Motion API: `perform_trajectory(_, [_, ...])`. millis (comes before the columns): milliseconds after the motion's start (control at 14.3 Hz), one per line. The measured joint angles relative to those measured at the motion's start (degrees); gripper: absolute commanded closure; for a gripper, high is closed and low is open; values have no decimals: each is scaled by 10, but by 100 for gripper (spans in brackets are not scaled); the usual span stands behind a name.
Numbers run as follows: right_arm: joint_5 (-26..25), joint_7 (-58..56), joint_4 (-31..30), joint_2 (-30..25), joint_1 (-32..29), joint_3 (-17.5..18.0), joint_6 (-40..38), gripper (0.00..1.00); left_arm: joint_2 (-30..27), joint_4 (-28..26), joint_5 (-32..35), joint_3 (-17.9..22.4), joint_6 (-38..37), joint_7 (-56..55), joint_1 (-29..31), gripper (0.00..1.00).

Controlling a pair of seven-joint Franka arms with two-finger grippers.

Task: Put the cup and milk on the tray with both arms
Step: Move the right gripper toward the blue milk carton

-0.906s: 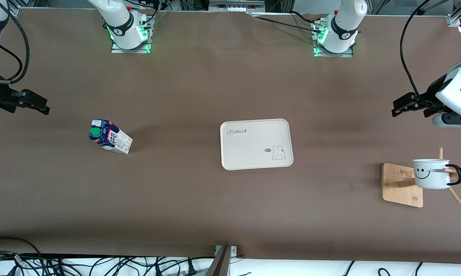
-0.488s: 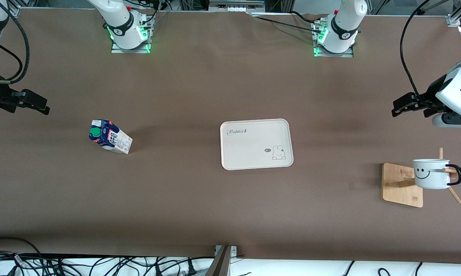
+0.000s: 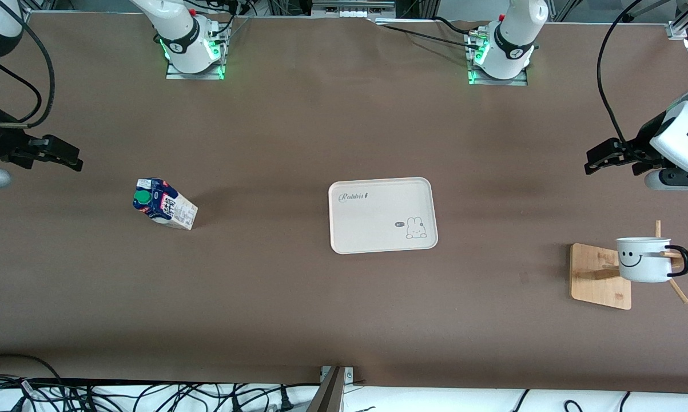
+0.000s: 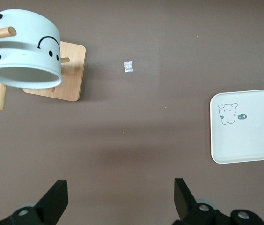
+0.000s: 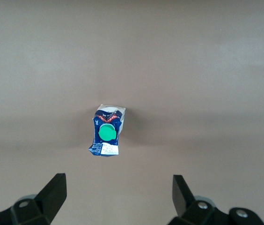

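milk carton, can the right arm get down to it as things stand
Probably yes: the dark blue gable-top milk carton with green cap stands alone on bare brown table, nothing beside it, and the right end effector is open in the air nearby.

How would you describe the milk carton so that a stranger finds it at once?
Start at the cream-white rectangular tray in the table's middle and look toward the right arm's end. There the small dark blue gable-top milk carton stands alone on the brown table; its round green cap sets it apart.

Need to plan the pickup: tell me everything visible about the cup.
The cup is a white enamel-looking mug with a black smiley face, white rim and black handle. It hangs tilted on a peg of the wooden mug stand at the left arm's end of the table, empty. No gripper touches it.
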Motion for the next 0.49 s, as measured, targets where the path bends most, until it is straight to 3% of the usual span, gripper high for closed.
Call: perform_trajectory(488, [3,-2,-2,33,6,1,0,0,3,0,0,2,0,0,1,0])
